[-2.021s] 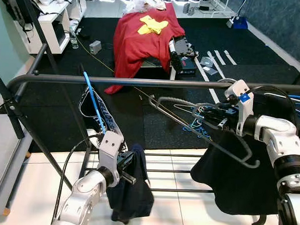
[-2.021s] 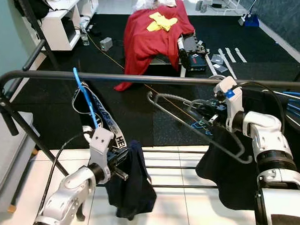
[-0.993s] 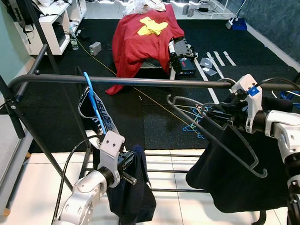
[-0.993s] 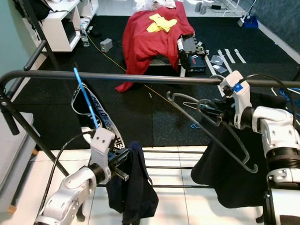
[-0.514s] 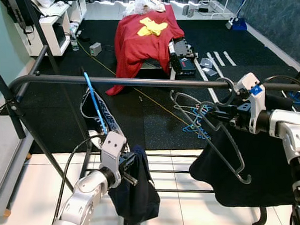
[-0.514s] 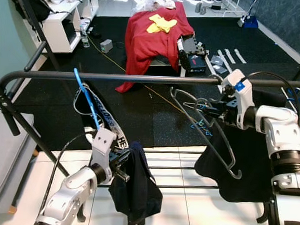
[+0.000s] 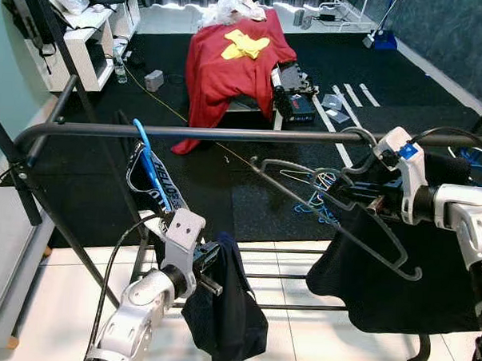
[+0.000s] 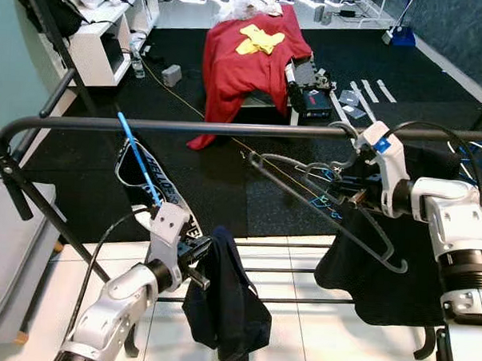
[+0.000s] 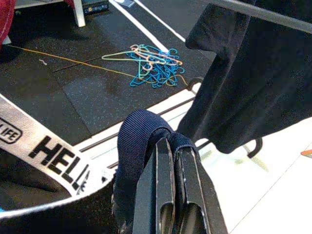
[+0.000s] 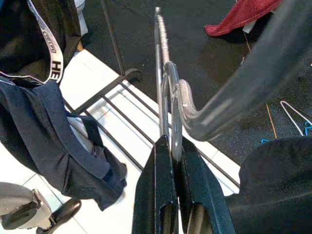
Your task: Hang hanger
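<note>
**Right of centre: grey hanger held just under the rail**

At right of frame, right gripper [image 7: 366, 203] clenched on grey hanger [image 7: 335, 218], hook [image 7: 359, 143] curling over black rail [image 7: 227, 133]. Lower centre, left gripper [image 9: 170, 161] clamped on dark navy garment [image 7: 223, 308]. Behind, black cloth [image 7: 388, 283] draped at lower right.

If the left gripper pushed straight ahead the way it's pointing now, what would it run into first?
The left gripper is shut on the navy garment, so that fabric comes first. Beyond it, probably the black cloth hanging from the rack's rail, though depth is unclear.
</note>
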You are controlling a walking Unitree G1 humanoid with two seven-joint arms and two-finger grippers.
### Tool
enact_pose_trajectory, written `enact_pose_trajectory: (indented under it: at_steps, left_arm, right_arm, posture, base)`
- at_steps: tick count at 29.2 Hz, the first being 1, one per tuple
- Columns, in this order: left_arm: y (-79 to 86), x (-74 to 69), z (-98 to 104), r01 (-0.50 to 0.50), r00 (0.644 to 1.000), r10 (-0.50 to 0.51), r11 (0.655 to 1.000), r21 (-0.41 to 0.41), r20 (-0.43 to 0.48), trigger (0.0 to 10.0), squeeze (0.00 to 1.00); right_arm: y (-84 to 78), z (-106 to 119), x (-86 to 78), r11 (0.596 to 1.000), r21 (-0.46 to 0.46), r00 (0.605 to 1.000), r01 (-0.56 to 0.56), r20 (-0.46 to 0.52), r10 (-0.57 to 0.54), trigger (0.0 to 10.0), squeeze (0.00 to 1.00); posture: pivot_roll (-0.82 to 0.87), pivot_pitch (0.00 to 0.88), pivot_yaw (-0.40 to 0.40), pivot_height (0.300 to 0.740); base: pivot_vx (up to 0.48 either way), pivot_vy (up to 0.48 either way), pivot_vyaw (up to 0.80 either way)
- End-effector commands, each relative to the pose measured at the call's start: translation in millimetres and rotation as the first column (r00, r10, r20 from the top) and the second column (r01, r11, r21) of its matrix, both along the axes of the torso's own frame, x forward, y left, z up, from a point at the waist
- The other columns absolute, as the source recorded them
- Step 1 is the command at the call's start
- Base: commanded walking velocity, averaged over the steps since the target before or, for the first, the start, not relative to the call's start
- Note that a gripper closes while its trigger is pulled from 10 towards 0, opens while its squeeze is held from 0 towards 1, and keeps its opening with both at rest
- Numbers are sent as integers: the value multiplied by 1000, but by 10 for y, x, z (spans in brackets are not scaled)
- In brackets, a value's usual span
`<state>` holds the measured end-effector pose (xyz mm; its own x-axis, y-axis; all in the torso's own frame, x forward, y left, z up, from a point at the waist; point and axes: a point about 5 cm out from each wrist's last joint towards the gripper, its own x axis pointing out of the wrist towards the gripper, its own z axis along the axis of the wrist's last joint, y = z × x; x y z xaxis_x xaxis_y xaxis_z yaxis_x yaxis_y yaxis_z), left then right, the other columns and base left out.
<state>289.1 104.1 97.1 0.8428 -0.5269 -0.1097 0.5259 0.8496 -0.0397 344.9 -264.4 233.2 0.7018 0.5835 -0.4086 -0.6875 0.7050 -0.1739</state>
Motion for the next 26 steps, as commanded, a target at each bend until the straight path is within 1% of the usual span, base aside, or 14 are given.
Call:
enact_pose_trajectory:
  at_steps: [1,5,7,8,9,10,12,13,18,21,22,23,24,26]
  left_arm:
    - [30,17,26,5,1000,-6,1000,19,21,10000,0]
    - [31,32,37,9,1000,-10,1000,25,27,10000,0]
    - [37,38,39,12,999,-13,999,29,30,10000,0]
    - [47,41,39,12,999,-13,999,31,31,10000,0]
    - [47,41,39,12,999,-13,999,31,31,10000,0]
    - [54,43,39,11,999,-12,999,32,32,10000,0]
    - [63,56,43,16,999,-18,999,37,34,10000,0]
    - [63,56,43,16,999,-18,999,37,34,10000,0]
    - [69,78,46,23,999,-25,999,41,34,10000,0]
    - [70,83,45,26,999,-27,999,43,34,10000,0]
    - [68,88,42,30,999,-32,999,44,33,10000,0]
    - [68,88,42,30,999,-32,999,44,33,10000,0]
    - [69,89,36,35,999,-37,998,46,31,10000,0]
    - [69,89,36,35,999,-37,998,46,31,10000,0]
  right_arm:
    - [-14,-75,-28,1000,-19,999,2,-37,-3,0,0]
    - [24,10,-35,1000,-31,1000,1,19,-1,0,0]
    - [84,119,-25,996,-81,990,31,137,-20,0,0]
    - [150,157,-45,990,-138,981,39,192,-12,0,0]
    - [150,157,-45,990,-138,981,39,192,-12,0,0]
    - [194,172,-61,984,-175,975,44,221,-4,0,0]
    - [433,232,-122,978,-206,947,21,318,47,0,0]
    - [433,232,-122,978,-206,947,21,318,47,0,0]
    - [668,239,-207,972,-234,919,-23,377,112,0,0]
    - [728,209,-238,968,-250,917,-32,378,127,0,0]
    - [780,103,-276,960,-277,923,-41,357,143,0,0]
    - [780,103,-276,960,-277,923,-41,357,143,0,0]
    - [810,-71,-328,950,-308,940,-50,308,150,0,0]
    - [810,-71,-328,950,-308,940,-50,308,150,0,0]
  posture:
    - [-75,82,31,740]
    - [-78,66,33,740]
    - [-81,59,33,740]
    - [-82,51,40,740]
    - [-82,51,40,740]
    - [-82,51,40,740]
    - [-84,47,55,740]
    - [-84,47,55,740]
    - [-88,45,67,740]
    - [-94,42,78,740]
    - [-97,40,87,740]
    - [-97,40,87,740]
    - [-100,39,90,740]
    - [-100,39,90,740]
  base:
    - [0,0,0]
    - [0,0,0]
    - [0,0,0]
    - [0,0,0]
    - [0,0,0]
    - [0,0,0]
    - [0,0,0]
    - [0,0,0]
    - [0,0,0]
    - [0,0,0]
    - [0,0,0]
    - [0,0,0]
    - [0,0,0]
    - [0,0,0]
